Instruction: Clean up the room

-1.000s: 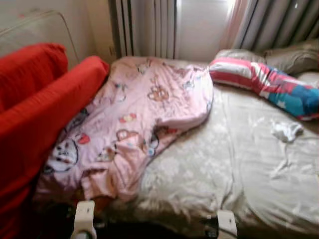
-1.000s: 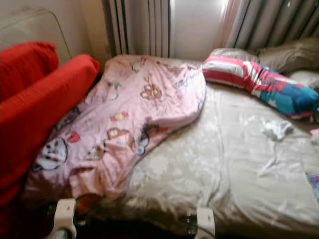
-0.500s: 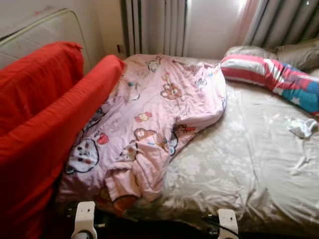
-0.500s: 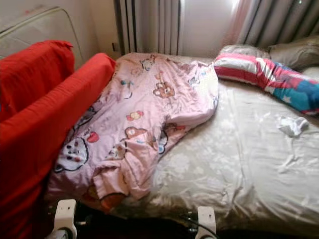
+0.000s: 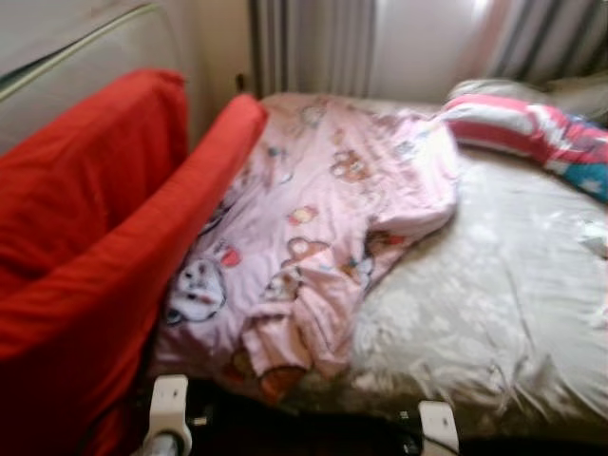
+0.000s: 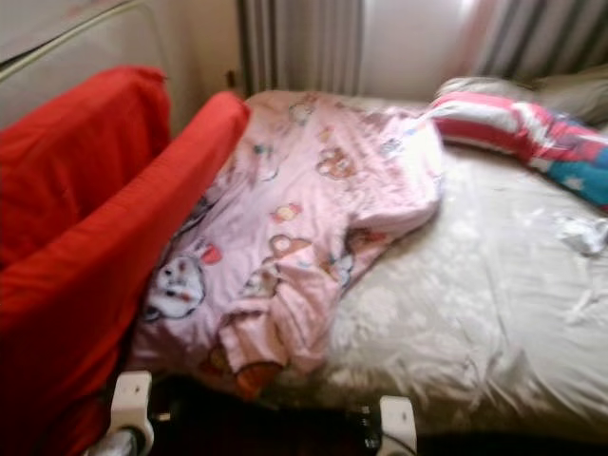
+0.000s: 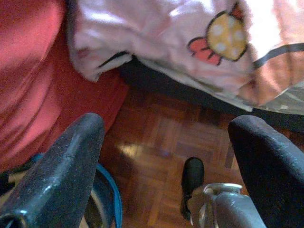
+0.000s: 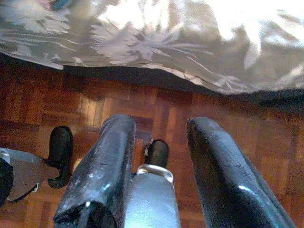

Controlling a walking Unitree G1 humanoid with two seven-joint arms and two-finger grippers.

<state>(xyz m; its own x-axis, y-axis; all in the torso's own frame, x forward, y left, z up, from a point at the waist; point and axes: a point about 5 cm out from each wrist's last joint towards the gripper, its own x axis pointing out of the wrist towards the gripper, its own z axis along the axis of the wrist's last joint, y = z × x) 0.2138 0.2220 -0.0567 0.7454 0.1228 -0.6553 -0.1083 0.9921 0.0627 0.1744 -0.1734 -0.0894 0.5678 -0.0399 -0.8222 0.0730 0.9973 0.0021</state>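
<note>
A pink quilt (image 5: pixel 332 218) with cartoon animals lies crumpled over the left half of a bed with a beige satin sheet (image 5: pixel 494 313); its lower corner hangs over the bed's front edge (image 7: pixel 156 38). A small white cloth (image 6: pixel 581 233) lies on the sheet at the right. My left gripper (image 7: pixel 166 171) hangs open above the parquet floor (image 7: pixel 161 137), below the quilt's edge. My right gripper (image 8: pixel 161 166) also hangs open over the floor, below the sheet's overhang (image 8: pixel 156 42). Neither holds anything.
A red-covered mattress or pad (image 5: pixel 104 237) presses against the bed's left side. A striped pink, white and blue pillow (image 5: pixel 532 133) and a grey pillow (image 6: pixel 570 90) lie at the head of the bed. Curtains (image 5: pixel 313 47) hang behind. A blue-rimmed object (image 7: pixel 111 199) stands by the red cover.
The head view has swung left, so the bed and the pillows sit further right in the picture and more of the red cover shows. The things themselves have not moved.
</note>
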